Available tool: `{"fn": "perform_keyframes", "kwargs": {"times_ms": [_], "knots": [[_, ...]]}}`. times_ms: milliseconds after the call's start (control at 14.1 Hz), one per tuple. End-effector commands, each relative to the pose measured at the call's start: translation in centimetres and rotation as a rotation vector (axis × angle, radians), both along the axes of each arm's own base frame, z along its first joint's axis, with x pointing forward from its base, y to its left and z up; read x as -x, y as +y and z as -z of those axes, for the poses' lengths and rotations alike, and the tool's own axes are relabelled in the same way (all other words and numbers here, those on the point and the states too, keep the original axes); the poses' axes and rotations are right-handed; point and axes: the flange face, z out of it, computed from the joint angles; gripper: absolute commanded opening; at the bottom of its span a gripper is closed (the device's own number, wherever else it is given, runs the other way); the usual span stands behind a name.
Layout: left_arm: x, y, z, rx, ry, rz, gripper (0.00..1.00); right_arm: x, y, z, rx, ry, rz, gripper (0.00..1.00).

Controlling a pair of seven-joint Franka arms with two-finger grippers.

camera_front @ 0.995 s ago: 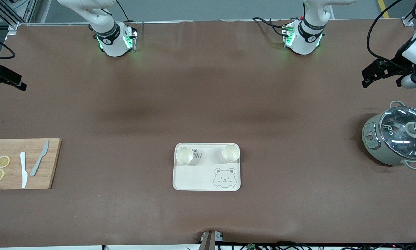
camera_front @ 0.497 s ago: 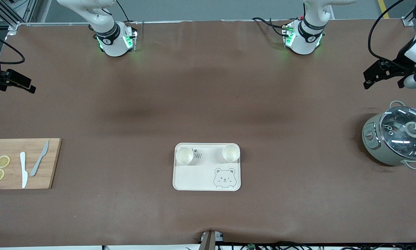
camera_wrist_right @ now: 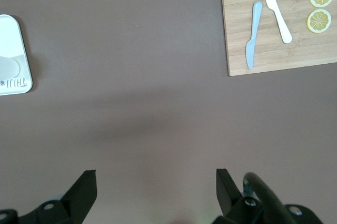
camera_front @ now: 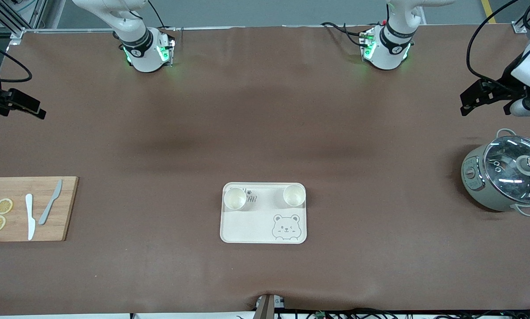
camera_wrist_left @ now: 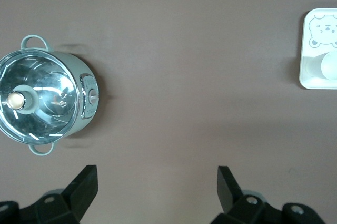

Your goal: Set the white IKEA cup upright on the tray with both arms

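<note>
Front view: two white cups (camera_front: 235, 198) (camera_front: 294, 195) are standing upright on the tray (camera_front: 247, 226) mid-bench; task appears complete.

Left wrist view: left gripper (camera_wrist_left: 156, 190) is hovering over bare bench near the pot (camera_wrist_left: 46, 95), jaws wide, empty.

Right wrist view: right gripper (camera_wrist_right: 155, 191) is hovering over bare bench near the cutting board (camera_wrist_right: 237, 50), jaws wide, empty.

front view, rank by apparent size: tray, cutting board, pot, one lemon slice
1. Cutting board and tray: footprints look alike, not ranked.
2. Pot, a little smaller.
3. Lemon slice, by far the smallest.
</note>
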Motion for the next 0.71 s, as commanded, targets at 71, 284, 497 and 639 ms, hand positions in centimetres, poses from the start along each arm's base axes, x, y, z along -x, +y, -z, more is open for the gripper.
{"fn": "perform_keyframes", "kwargs": {"times_ms": [71,284,497,639], "knots": [[-0.8,-1.0,0.0,0.03,0.004,0.014,1.0,0.7,0.1,-0.5,0.001,-0.009,0.013,1.0],[-0.6,-0.8,0.2,0.047,0.03,0.01,1.0,0.7,0.2,-0.5,0.003,-0.006,0.011,1.0],[-0.5,-0.1,-0.1,0.047,0.03,-0.001,1.0,0.7,-0.1,-0.4,0.003,-0.006,0.016,1.0],[-0.5,0.1,-0.3,0.049,0.026,-0.003,1.0,0.7,-0.2,-0.3,0.003,-0.005,0.017,1.0]]}}
